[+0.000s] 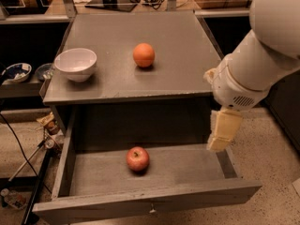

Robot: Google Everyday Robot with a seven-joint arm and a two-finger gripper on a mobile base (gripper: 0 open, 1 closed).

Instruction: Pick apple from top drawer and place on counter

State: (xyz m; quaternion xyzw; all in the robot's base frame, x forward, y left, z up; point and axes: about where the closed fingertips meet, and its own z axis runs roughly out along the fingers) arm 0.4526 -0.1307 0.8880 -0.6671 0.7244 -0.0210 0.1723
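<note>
The red apple [138, 159] lies on the floor of the open top drawer [150, 201], near its middle, stem end up. The grey counter [178, 46] is the cabinet top above it. My gripper [222, 134] hangs from the white arm over the drawer's right end, pointing down, well to the right of the apple and apart from it. It holds nothing that I can see.
A smooth orange fruit [144, 55] sits mid-counter. A white bowl [75, 63] stands at the counter's left edge. Cables and clutter lie on the floor at the left [28, 158]. A dark shelf with a small dish [16, 72] is at the far left.
</note>
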